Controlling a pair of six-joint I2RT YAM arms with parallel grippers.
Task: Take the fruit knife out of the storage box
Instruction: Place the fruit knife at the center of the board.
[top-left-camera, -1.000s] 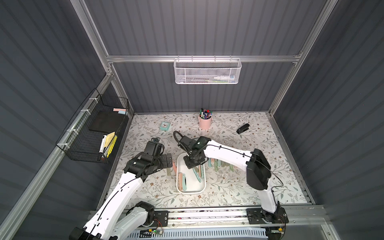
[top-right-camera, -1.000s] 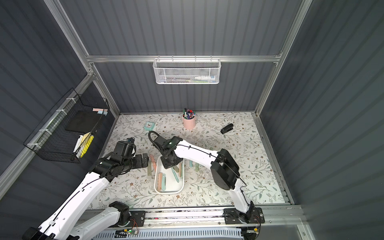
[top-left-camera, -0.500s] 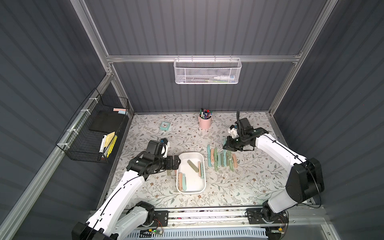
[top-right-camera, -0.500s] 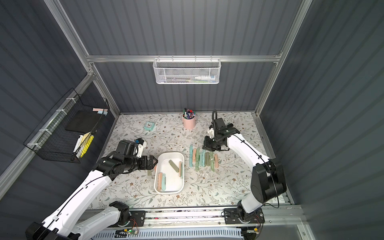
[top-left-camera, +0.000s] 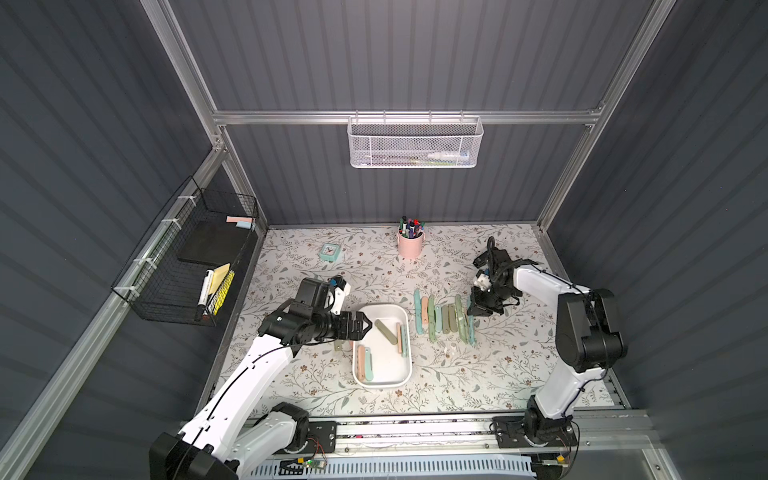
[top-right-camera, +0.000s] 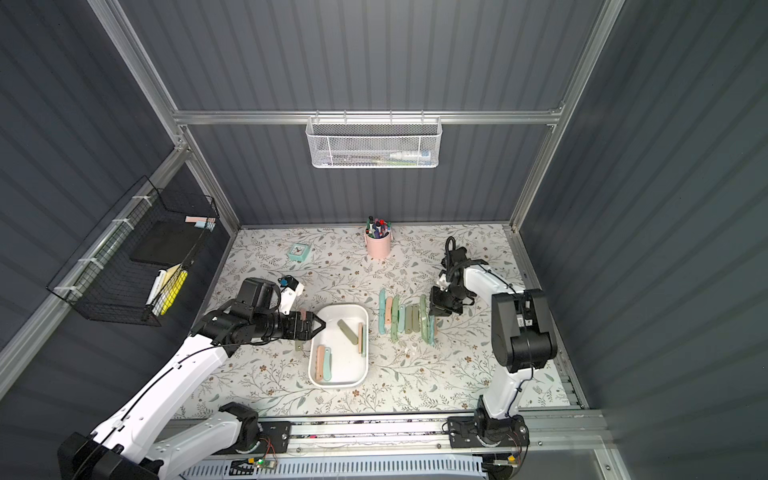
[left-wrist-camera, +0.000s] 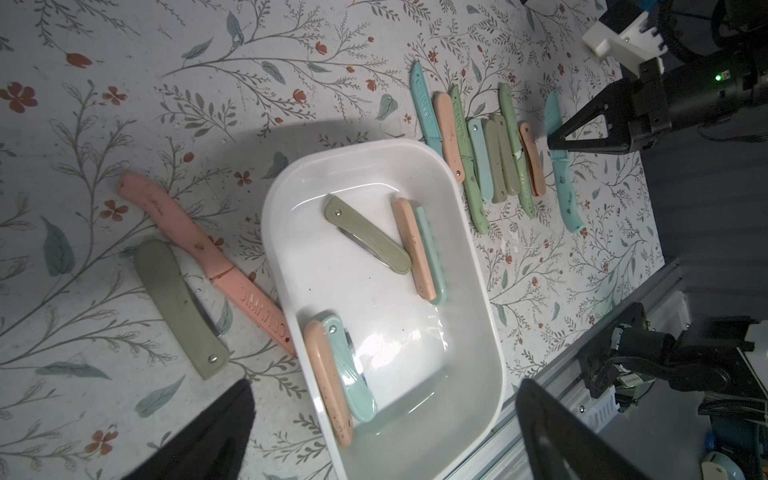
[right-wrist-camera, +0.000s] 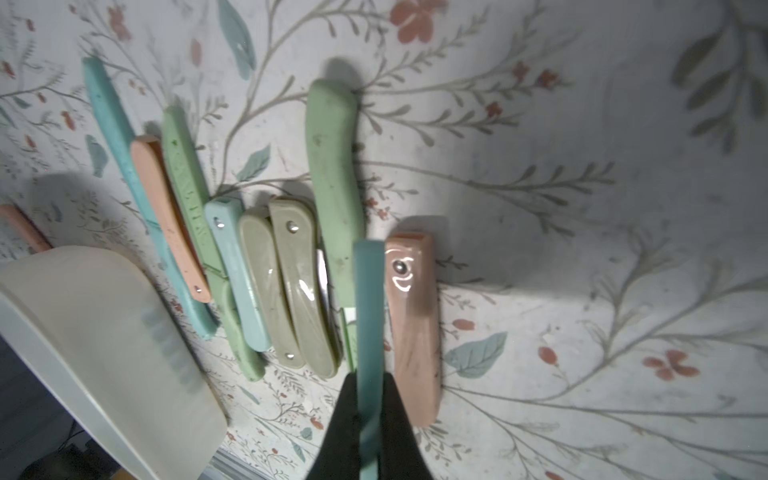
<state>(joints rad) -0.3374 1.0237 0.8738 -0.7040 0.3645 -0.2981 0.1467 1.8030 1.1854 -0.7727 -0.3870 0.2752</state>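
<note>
**Setting.** Booth of dark grey ribbed walls over a floral tabletop (top-left-camera: 457, 374).

**1. Storage box (top-left-camera: 388, 365).** White tub at the near centre of the tabletop. It holds five fruit knives:
- an olive folding knife (left-wrist-camera: 365, 241), lying slantwise at the far end;
- a right-wall pair (left-wrist-camera: 419, 249), pink beside teal;
- a left-wall pair (left-wrist-camera: 336, 374), pink beside teal, toward the near end.

**2. Row of knives (top-left-camera: 442, 318).** Laid side by side on the tabletop just right of the box, already out.

**3. Pink knife (left-wrist-camera: 195, 245) and closed olive knife (left-wrist-camera: 178, 307).** On the tabletop just left of the box, the pink one touching its wall.

**4. Right gripper (top-left-camera: 473, 311).** Jaws clamped on a teal knife (right-wrist-camera: 370, 299) at the right end of the row. The knife runs out past the fingertips (whether it touches the tabletop cannot be told).

**5. Left gripper (top-left-camera: 365, 326).** Jaws spread wide and empty, hovering at the box's far left rim and pointing right. The olive folding knife lies just right of them, apart and lower in the tub. The left-wall pair lies nearer, below the jaws.

**Progress, as judged.** Past halfway, with more knives outside the box than in it. The held teal knife wants setting down, and five are left to lift out. The olive folder looks the readiest for the open jaws.
</note>
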